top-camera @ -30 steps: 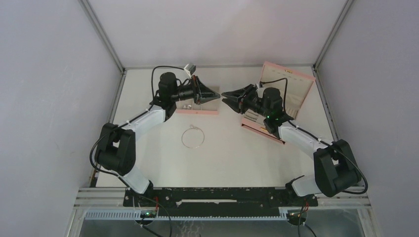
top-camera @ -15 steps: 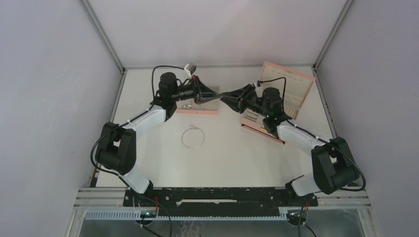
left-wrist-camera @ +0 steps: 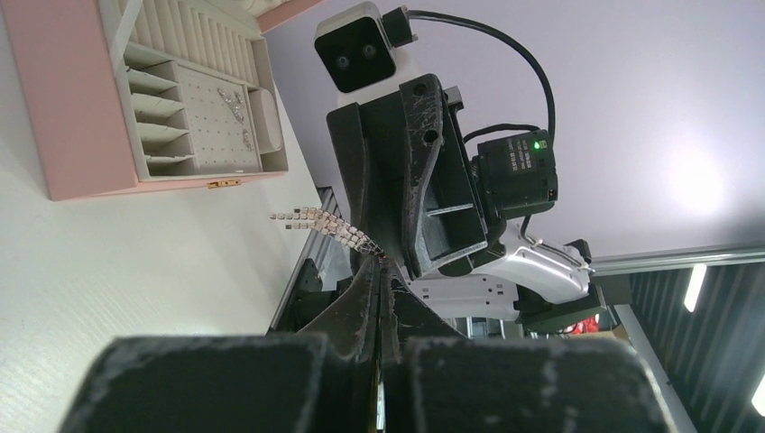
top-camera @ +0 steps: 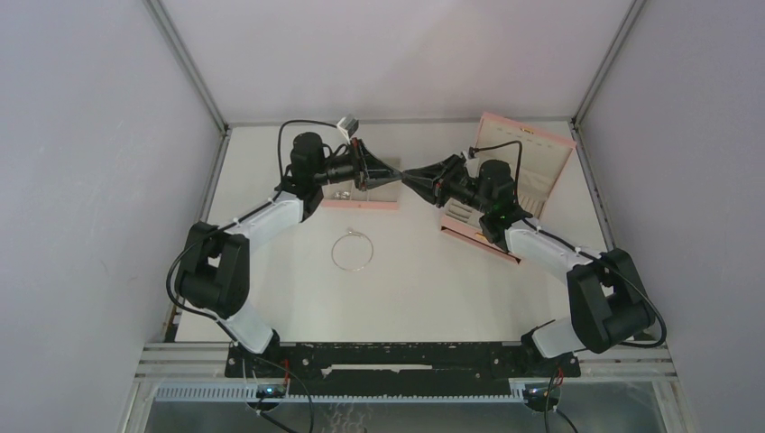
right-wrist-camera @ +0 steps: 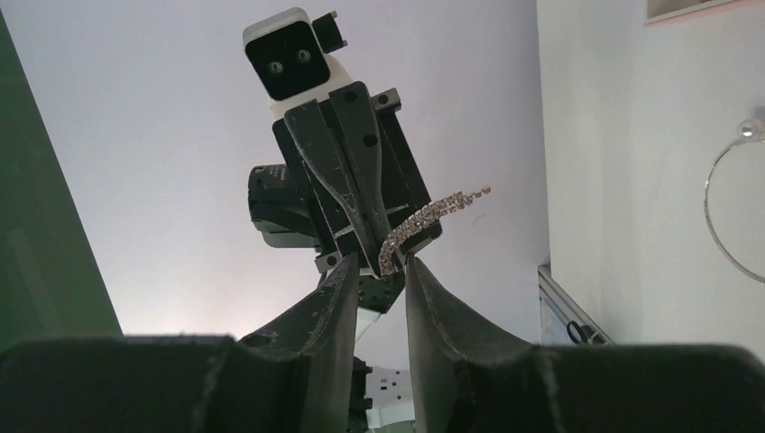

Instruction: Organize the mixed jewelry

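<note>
While both arms are raised above the table [top-camera: 406, 289] and turned tip to tip, a short sparkling chain strip [left-wrist-camera: 325, 225] is held pinched in the left gripper [left-wrist-camera: 381, 271], whose jaws are pressed fully together on one end of it. From that pinch the strip is seen in the left wrist view to arc up and to the left, its long axis curved and its free end directed toward the pink box [left-wrist-camera: 72, 108]. In the right wrist view the same strip [right-wrist-camera: 428, 215] is seen to rise from the pinch and bend to the right, with its loose end aimed at the side where the wire hoop [right-wrist-camera: 731, 207] lies. The right gripper [right-wrist-camera: 386, 266] is set with its jaws a little apart, the clamped end of the strip and the opposing fingertips being framed in the narrow gap between them; whether its pads touch the strip cannot be told. From above, the two grippers [top-camera: 402, 174] are seen almost tip against tip, and the strip is too small to be made out there. The hoop [top-camera: 352, 250] is laid flat on the table, well apart from both grippers. Small silver pieces [top-camera: 341, 193] are seen inside the pink tray [top-camera: 361, 205], and other tiny pieces [left-wrist-camera: 236, 104] are lodged in a compartment of the box.
</note>
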Robot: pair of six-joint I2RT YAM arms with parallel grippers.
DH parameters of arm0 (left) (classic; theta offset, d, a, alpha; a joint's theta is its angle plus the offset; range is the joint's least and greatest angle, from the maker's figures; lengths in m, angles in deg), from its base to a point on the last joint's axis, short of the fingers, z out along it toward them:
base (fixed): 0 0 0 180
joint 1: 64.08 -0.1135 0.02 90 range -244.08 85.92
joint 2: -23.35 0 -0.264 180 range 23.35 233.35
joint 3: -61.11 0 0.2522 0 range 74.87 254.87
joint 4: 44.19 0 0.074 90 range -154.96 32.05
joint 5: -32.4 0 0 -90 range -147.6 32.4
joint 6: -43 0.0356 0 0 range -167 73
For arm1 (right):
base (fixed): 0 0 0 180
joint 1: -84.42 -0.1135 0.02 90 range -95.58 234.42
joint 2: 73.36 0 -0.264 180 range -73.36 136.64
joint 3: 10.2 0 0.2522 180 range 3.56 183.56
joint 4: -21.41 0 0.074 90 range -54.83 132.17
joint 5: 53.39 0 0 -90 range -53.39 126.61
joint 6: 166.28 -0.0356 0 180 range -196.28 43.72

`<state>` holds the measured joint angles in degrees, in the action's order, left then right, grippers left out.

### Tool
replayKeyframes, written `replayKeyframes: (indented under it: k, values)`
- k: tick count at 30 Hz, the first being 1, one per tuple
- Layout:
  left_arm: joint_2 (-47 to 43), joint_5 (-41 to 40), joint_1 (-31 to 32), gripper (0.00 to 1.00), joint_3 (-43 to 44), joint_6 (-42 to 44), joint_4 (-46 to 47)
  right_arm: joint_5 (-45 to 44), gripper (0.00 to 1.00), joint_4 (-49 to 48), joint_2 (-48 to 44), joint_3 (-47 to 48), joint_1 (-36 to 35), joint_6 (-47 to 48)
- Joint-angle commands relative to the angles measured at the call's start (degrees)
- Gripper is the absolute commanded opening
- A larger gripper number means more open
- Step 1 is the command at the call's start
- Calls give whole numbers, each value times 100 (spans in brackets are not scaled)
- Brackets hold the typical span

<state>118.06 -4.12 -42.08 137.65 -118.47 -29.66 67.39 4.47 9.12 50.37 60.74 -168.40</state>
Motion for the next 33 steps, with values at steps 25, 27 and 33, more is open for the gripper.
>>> replayKeyframes:
  k: [25,27,33]
  values:
    - [105,406,-2,0,16,-145,1187,200,32,-473,-79,74,152,-83]
    - [84,448,2,0,19,-105,1207,229,32,-218,-202,70,185,135]
    - [30,715,-58,0,48,-38,1200,453,38,636,-936,79,406,1543]
